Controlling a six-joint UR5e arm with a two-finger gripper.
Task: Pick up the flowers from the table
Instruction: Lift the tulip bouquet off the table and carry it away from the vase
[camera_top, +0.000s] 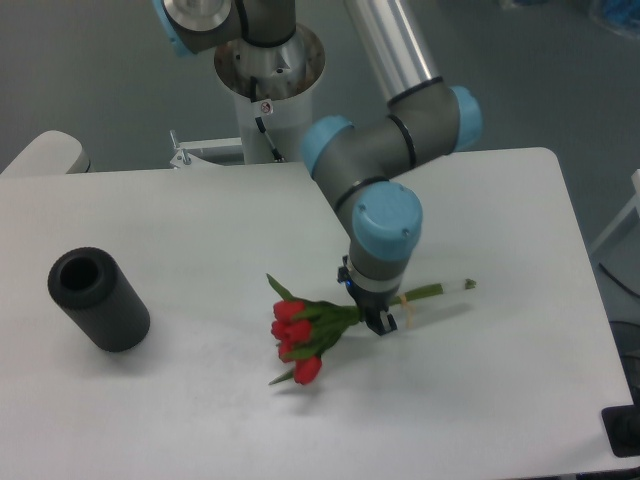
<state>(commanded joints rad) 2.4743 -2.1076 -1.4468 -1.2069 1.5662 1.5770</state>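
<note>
The flowers, a small bunch of red tulips with green leaves and long green stems, lie across the middle of the white table, heads to the left and stem ends to the right. A pale band wraps the stems beside the fingers. My gripper points straight down and is closed around the stems near the band. A faint shadow lies under the stem end, so the bunch seems to sit just off the tabletop.
A black cylinder stands upright at the table's left. The arm's base column stands at the back edge. The table's front and right edges are close to the frame borders.
</note>
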